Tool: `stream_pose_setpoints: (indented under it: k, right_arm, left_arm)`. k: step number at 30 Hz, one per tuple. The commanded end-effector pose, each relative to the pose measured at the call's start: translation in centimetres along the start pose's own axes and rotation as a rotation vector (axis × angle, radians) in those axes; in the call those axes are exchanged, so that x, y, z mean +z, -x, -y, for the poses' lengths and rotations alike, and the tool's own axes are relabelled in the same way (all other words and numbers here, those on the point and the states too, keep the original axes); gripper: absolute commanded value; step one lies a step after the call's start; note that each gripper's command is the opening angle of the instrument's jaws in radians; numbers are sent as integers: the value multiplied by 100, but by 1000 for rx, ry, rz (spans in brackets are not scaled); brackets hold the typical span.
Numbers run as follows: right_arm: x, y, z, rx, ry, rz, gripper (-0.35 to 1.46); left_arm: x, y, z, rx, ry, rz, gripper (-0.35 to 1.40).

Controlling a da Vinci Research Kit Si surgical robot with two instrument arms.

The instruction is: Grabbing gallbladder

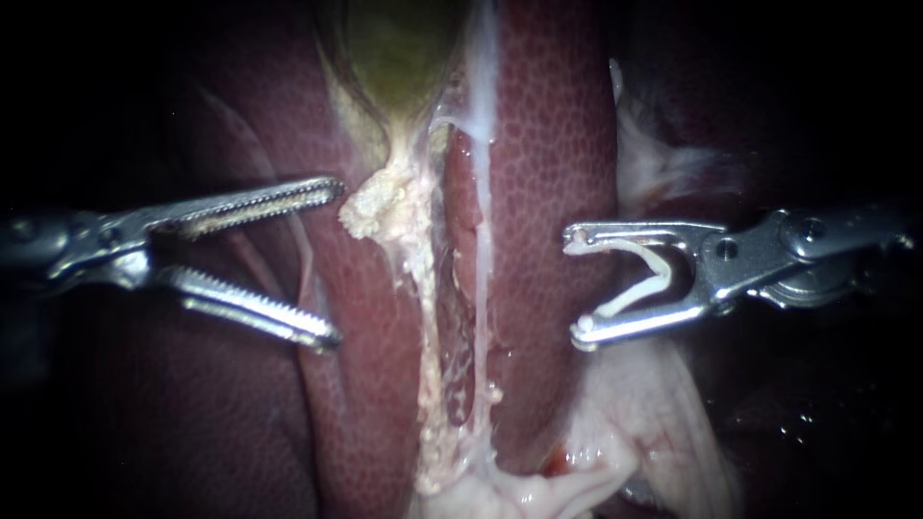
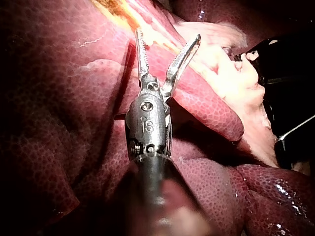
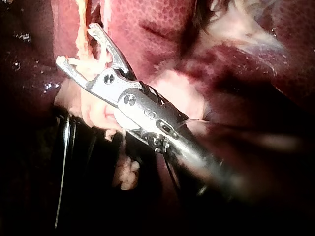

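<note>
The greenish gallbladder (image 1: 399, 48) lies at the top of the endoscope view between lobes of dark red liver (image 1: 548, 144). Below it a yellowish fatty strand (image 1: 423, 317) and a pale tube (image 1: 481, 192) run downward. My left instrument (image 1: 335, 261) (image 2: 167, 37) comes in from the left with its serrated jaws wide open; the upper jaw ends just short of the fatty lump under the gallbladder. My right instrument (image 1: 579, 284) (image 3: 78, 44) stands over the liver to the right, its jaws spread around a white clip (image 1: 644, 279) (image 3: 91, 64) seated between them.
Pale, whitish tissue (image 1: 615, 432) spreads at the lower right and behind the right instrument. A small red spot (image 1: 558, 463) shows near the lower end of the strands. In the left wrist view, liver (image 2: 59, 98) surrounds the shaft.
</note>
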Motion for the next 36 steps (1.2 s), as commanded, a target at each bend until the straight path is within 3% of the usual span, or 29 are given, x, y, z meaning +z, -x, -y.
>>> stream_pose_setpoints:
  k: [1,14,17,21,23,24,29,36]
  right_arm:
    - [0,0,0,6,0,0,57]
    - [0,0,1,6,0,-1,57]
    - [0,0,1,6,0,-1,57]
    - [0,-1,1,6,0,-1,57]
    - [0,-1,1,6,0,-1,57]
    - [0,-1,1,6,0,-1,57]
    - [0,-1,1,6,0,-1,57]
    - [0,-1,1,6,0,-1,57]
  left_arm:
    - [3,0,-2,-1,1,-1,78]
    - [33,-12,-27,-2,16,-3,71]
    - [34,-17,-28,1,36,-7,56]
    - [36,-23,-29,3,59,-15,22]
    - [36,-29,-28,5,65,-31,-26]
    - [36,-30,-27,6,68,-35,-35]
    - [36,-40,-22,11,76,-85,-35]
    - [28,-35,-18,-32,87,-84,-35]
